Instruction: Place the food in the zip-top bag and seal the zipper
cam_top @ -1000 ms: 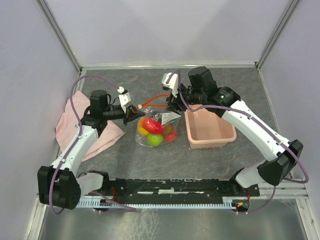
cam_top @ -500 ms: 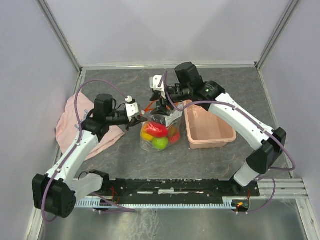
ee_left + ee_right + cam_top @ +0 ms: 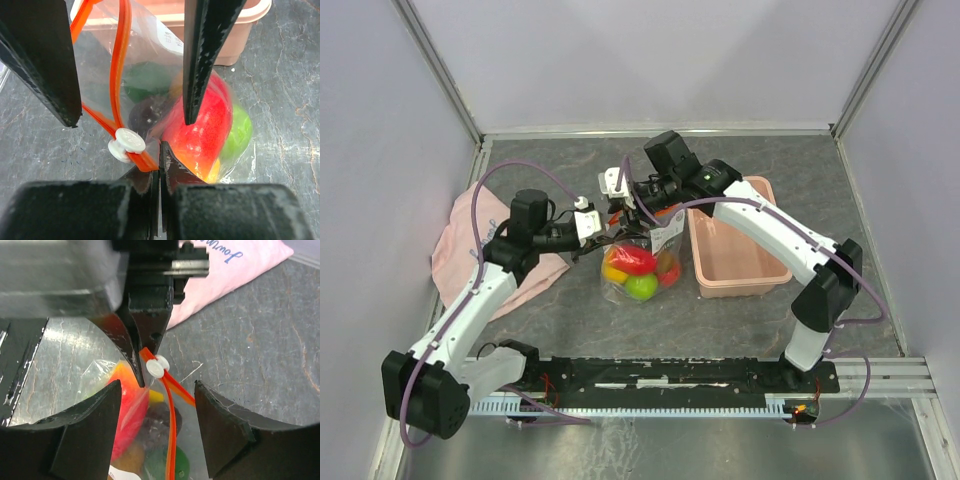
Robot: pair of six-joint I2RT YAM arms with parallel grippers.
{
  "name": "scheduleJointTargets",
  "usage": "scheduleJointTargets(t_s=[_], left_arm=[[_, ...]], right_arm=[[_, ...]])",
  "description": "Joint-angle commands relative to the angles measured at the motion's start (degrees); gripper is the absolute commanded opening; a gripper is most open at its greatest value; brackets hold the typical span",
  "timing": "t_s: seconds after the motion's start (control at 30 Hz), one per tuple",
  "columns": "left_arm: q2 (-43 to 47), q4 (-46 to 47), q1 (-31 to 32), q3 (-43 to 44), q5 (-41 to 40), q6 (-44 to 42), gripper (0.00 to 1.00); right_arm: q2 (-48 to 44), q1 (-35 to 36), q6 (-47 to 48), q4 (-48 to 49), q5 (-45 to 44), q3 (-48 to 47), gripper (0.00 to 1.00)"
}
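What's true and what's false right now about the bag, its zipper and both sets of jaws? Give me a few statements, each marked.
1. The left gripper has its jaws shut on the zipper, right beside the white slider. True.
2. The right gripper has its jaws clamped on the zip-top bag. False: they stand open, astride the zipper near the slider.
3. The toy fruits in view lie inside the bag. True.
4. The zipper is sealed along its whole length. False: its two orange strips stand apart past the slider.
5. A red fruit lies in the pink bin. False: no fruit shows in it.
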State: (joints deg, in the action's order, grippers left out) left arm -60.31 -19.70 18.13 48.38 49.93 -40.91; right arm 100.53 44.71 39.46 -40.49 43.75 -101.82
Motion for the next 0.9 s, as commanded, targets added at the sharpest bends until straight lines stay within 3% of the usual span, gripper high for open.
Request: scheduleJointTargets(t_s=[0.0,0.37,0.6,0.7,0.87], left_arm=[[1.95,1.07,0.50,1.99,0.18,-3.03,0.03],[2.31,0.72,0.77,1.76,-1.06,-3.81,0.03],[2.34,2.63,0.82,0.63,-1.29,-3.12,0.03],[2.81,7.43,0.76,-1.32,-1.88,0.03,0.04],[3.74,16.56,0.69,-4.27,-0.67,5.79,0.24]], right_arm=[[1.25,-0.39,4.65,-3.49,0.05,-3.77,0.68],[6.53,-0.83,8.89,-13.38,0.04,-10.35,0.49],[5.65,-1.81,9.57,-19.59,-2.53,-12.84,0.13],[2.84,-1.73,5.81,-16.33,-2.58,-10.59,0.06],[-4.54,-1.62,-3.03,-0.42,-6.53,0.39,0.01]])
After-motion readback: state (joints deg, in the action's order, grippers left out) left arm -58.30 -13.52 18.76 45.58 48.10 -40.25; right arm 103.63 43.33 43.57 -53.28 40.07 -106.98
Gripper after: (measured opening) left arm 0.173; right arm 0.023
